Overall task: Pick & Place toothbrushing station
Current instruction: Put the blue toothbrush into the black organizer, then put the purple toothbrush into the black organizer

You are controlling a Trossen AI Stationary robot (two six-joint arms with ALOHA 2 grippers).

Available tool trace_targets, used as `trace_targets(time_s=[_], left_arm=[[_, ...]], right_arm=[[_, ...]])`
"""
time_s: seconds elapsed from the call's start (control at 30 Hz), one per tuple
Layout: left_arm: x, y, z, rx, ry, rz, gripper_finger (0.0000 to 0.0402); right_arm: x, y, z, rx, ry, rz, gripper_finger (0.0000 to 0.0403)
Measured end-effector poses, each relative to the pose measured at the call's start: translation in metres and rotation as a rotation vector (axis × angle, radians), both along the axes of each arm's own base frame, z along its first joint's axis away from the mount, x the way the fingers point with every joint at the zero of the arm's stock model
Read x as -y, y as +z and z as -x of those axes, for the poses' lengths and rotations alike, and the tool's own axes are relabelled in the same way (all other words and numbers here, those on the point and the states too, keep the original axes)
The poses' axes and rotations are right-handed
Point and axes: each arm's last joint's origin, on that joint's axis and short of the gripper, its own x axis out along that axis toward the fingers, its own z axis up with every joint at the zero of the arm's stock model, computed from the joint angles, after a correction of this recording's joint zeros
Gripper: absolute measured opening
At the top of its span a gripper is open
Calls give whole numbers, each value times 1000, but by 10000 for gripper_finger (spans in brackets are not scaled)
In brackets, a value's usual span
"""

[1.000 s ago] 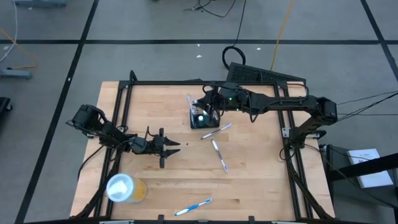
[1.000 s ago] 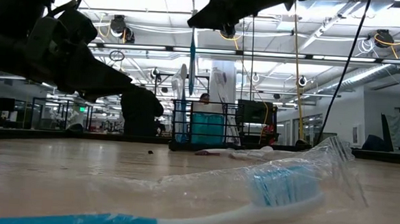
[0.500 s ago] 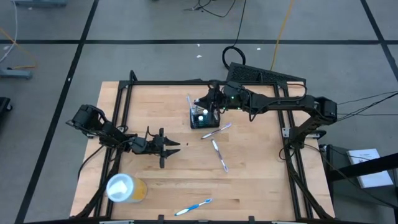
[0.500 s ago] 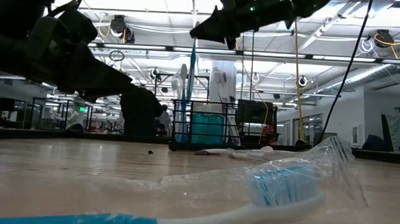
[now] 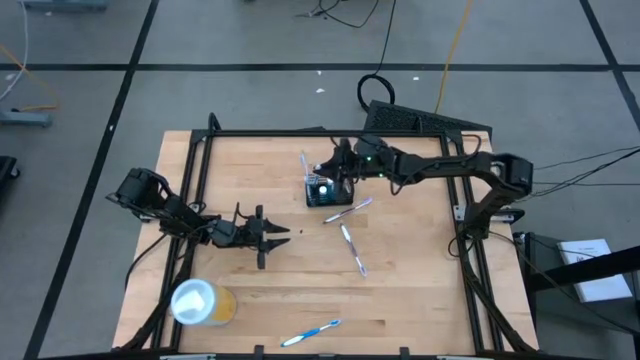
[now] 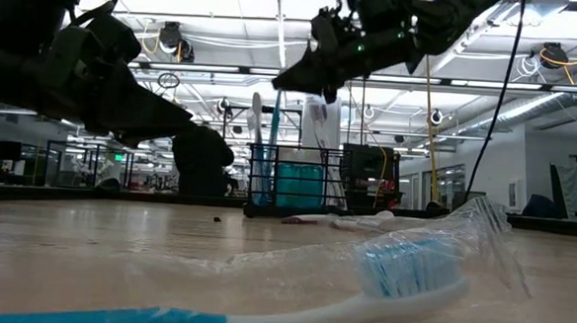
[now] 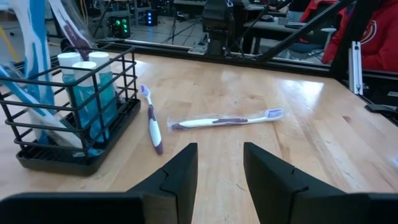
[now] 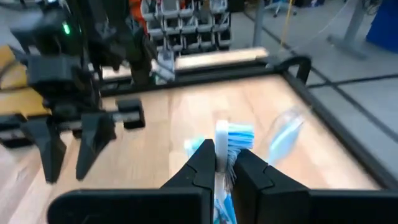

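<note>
Right wrist view: my right fingers (image 8: 225, 163) clamp a blue-and-white toothbrush (image 8: 231, 140) upright for insertion.
Black wire-mesh toothbrushing station (image 5: 322, 190) sits directly below at the tabletop's (image 5: 400, 300) far edge; left fingers (image 5: 283, 236) wait apart, empty, well clear.

Seen from above, a wire holder (image 5: 322, 190) stands upper centre on the table (image 5: 400, 290). Two toothbrushes (image 5: 347, 211) lie just lower right of it. A cup (image 5: 200, 302) sits lower left, another toothbrush (image 5: 310, 333) at the bottom edge.
</note>
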Motion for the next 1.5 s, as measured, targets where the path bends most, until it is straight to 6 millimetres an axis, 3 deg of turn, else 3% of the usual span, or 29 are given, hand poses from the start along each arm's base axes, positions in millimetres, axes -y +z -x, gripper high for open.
trace_targets(time_s=[0.17, 0.4, 0.9, 1.1, 1.33, 1.5], left_arm=[[0, 0, 0, 0, 0, -1, 131], [0, 0, 0, 0, -1, -6, 131], [0, 0, 0, -2, -1, -7, 131], [0, 0, 0, -3, -2, -7, 131], [0, -1, 0, -13, -2, -11, 131], [0, -1, 0, -15, -2, -13, 131]], right_arm=[[7, -20, -8, -33, 6, -26, 14], [10, -27, -10, -50, 0, -23, 16], [8, -22, -13, -5, -11, 46, 186], [1, 7, -8, 92, -42, 171, 210], [-32, 47, 19, 71, -9, 215, 201], [-79, 38, 32, -164, 48, 186, 186]])
